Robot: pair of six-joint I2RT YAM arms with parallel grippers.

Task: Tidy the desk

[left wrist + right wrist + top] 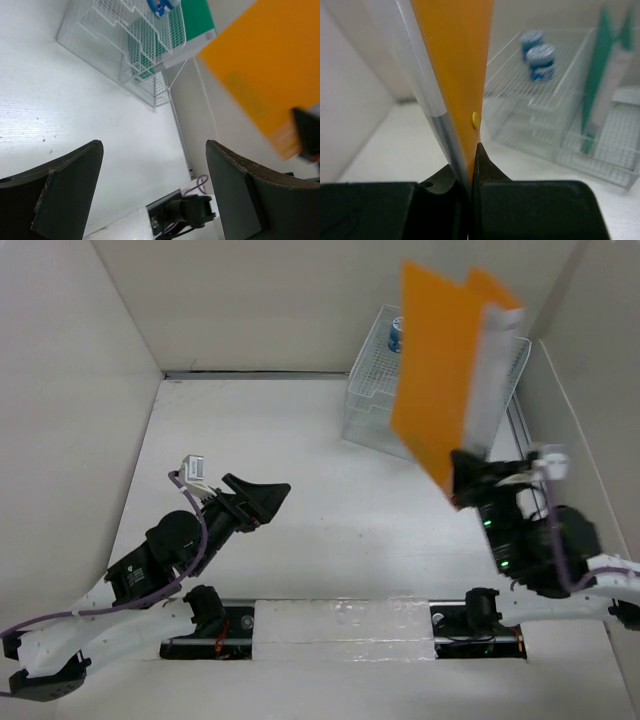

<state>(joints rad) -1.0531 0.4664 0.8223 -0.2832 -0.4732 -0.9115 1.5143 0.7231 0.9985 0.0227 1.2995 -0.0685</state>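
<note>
The right gripper (472,165) is clamped on the bottom edge of an orange folder (457,60), its two black fingers pinching the thin edge with no gap showing. A pale, translucent layer lies against the folder's left face in the wrist view. The folder stands upright above the gripper, lifted off the desk (330,520), and from overhead it hides part of the rack (372,390) behind it.

The left gripper (262,502) is spread wide and holds nothing (in its wrist view, two dark fingers (65,190) frame bare white surface). It hovers over the left half of the desk, pointing toward the right.

The desk is the broad white tabletop filling the middle of the overhead view, with beige walls around it. The wire-mesh rack sits at the desk's far right corner, near the wall. Two blue-lidded jars (541,62) stand on one of its mesh tiers, and a flat green item (195,20) stands upright in the rack. Both arm bases sit at the near edge.
</note>
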